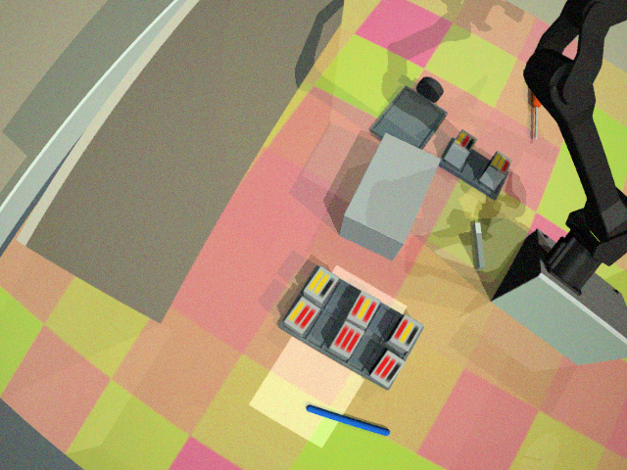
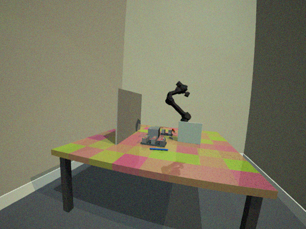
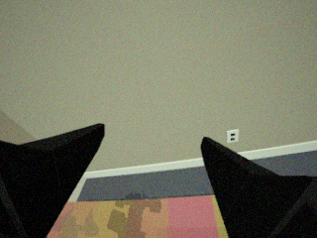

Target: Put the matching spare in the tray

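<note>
Gripper: fingers spread wide, nothing between them. Raised high over the table, pointed across the table's far edge toward the wall and baseboard; only a strip of checkered tabletop shows between the finger tips in the wrist view. In the exterior view the arm stands tall on its base, wrist lifted well above all the parts.

Mounted unit: plain grey block near the middle of the table, well below and away from the gripper. Its back face, where the code would be, cannot be read in any view.

Tray: dark, shallow, square, just beyond the mounted unit; it appears to hold nothing. A black cylinder sits at its far corner.

Spares rack: dark holder on the near side of the mounted unit, carrying six small grey spares with red, yellow and black stripe codes on top. All six appear seated. Well apart from the gripper.

Small holder: beside the tray, carrying two further striped pieces.

Loose items: grey bar, blue rod, orange-handled tool; none bears on the task.

Progress, by judgement: early. The code is not yet readable, no spare is lifted, nothing is in the tray. Left to do: read the unit's back, choose the matching spare, grasp, carry, release.
</note>
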### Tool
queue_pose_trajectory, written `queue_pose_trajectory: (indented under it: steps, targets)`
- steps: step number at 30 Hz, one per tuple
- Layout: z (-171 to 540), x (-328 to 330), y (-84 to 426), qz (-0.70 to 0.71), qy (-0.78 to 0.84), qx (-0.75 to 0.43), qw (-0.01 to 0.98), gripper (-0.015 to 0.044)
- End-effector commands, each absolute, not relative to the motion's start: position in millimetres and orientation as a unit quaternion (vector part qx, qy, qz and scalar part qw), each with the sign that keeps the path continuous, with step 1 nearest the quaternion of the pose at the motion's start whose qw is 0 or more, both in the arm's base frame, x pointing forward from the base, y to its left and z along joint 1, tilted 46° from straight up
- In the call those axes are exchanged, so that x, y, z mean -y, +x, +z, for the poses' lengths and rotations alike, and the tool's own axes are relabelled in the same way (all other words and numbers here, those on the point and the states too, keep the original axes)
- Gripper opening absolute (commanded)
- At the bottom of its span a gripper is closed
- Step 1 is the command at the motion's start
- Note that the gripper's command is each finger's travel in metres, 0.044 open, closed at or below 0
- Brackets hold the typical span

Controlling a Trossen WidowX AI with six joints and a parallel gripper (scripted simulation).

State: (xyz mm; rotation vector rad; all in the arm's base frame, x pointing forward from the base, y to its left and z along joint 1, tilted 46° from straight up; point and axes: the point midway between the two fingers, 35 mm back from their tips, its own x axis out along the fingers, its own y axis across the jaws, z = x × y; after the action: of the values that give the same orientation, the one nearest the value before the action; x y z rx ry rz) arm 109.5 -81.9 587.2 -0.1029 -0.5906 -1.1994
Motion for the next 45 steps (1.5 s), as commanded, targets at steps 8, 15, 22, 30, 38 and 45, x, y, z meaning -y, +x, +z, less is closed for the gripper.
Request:
queue_pose_trajectory:
  steps: [8,15,22,30,38,45]
  targets:
    - [590,83,103,-0.550,-0.039,0.283,0.785,0.0440]
    - [601,115,46,-0.500,0.065,0.354,0.788,0.0440]
    - [586,176,23,-0.463,0.192,0.374,0.780,0.0440]
    - [540,260,47,-0.448,0.335,0.324,0.763,0.0440]
    - [470,311,124,-0.443,0.438,0.201,0.756,0.0440]
    - [408,318,198,-0.442,0.477,0.074,0.756,0.0440]
